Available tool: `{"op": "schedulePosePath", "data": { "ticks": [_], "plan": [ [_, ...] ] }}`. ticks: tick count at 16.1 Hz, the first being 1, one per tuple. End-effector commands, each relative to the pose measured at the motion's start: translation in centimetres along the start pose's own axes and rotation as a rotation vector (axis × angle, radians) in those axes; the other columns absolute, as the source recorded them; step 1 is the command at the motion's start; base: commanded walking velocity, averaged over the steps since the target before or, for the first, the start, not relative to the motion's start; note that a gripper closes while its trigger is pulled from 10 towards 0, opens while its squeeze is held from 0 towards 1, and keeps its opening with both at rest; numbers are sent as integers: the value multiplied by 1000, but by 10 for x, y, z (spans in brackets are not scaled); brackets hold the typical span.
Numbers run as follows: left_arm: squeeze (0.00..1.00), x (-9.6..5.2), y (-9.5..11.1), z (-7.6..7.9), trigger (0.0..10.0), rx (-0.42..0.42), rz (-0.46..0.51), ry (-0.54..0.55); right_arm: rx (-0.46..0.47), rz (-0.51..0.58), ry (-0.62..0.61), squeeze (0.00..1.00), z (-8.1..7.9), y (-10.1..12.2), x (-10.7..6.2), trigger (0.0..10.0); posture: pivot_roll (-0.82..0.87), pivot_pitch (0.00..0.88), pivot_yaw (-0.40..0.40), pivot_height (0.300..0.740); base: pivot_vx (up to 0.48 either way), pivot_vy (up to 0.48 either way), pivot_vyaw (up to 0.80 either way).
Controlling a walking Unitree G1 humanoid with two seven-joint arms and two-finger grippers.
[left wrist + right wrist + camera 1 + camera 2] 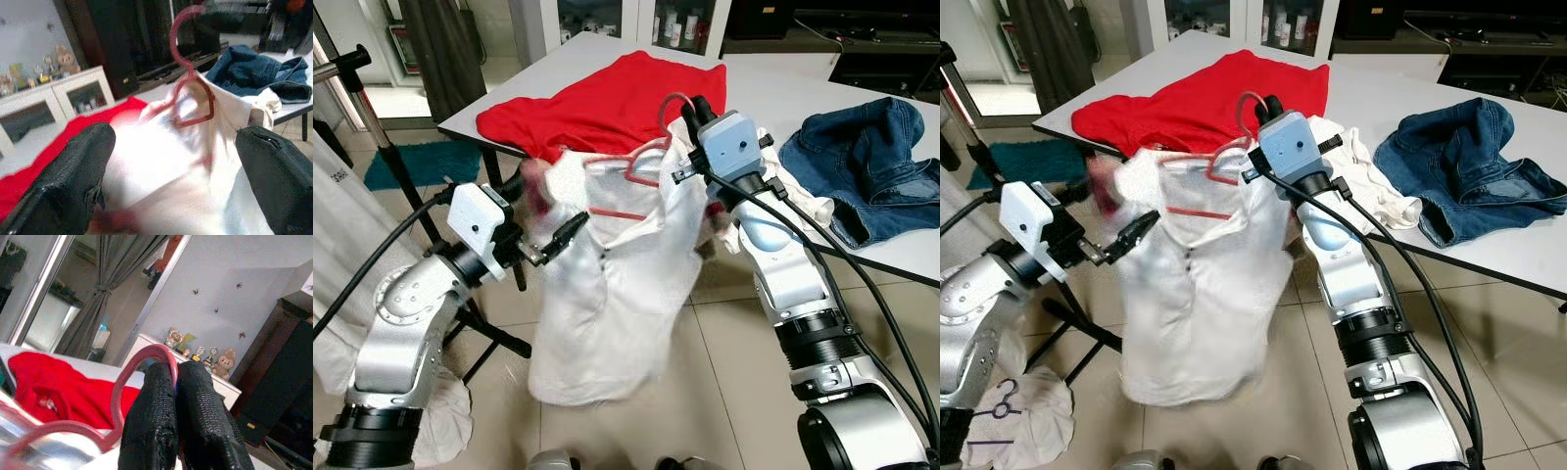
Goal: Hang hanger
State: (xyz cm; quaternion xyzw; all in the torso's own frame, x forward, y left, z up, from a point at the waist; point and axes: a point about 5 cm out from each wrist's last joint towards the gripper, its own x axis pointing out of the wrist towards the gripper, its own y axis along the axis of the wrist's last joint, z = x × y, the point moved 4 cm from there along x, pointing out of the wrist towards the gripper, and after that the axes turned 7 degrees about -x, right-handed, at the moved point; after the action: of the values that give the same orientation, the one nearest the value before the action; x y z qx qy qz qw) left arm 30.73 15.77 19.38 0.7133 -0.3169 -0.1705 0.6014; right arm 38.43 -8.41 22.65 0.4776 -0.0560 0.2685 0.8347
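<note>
Left tool [570,235] is spread wide, holding nothing, beside the blurred white shirt [607,313] hanging over the floor off the table's near edge. Farther in, the right tool [178,396] is clamped on the red hanger's [651,157] hook. Carrying appears under way; next, the hook must be brought onto the rail [337,67].

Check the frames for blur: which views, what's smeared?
Left eye view: white shirt smeared, left gripper fairly crisp. Left wrist view: shirt near the open fingers is a blur, pink hanger soft. Right wrist view: right gripper, shut on the hanger, sharp.
</note>
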Motion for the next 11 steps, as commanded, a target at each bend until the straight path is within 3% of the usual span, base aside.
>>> {"op": "schedulePosePath", "data": {
  "ticks": [1, 4, 9, 11],
  "plan": [
    [0, 1, 3, -2, 10000, 23, 7, 1, -7, 16, -18, 141, 6, 5, 3, 0, 81, 0, -36, 740, 0, 0, 0],
    [0, 0, 1, -11, 10000, -27, 31, 72, 10, 40, -35, 137, 9, 10, 4, 0, 79, 0, -31, 740, 0, 0, 0],
    [0, -1, -9, -33, 10000, -32, 21, 255, 74, 112, 25, 137, 7, 20, 1, 0, 78, 0, -33, 740, 0, 0, 0],
    [0, 0, -21, -43, 10000, -37, -23, 341, 165, 205, 144, 133, -4, 40, -3, 0, 78, 0, -36, 740, 0, 0, 0]
  ]
}}
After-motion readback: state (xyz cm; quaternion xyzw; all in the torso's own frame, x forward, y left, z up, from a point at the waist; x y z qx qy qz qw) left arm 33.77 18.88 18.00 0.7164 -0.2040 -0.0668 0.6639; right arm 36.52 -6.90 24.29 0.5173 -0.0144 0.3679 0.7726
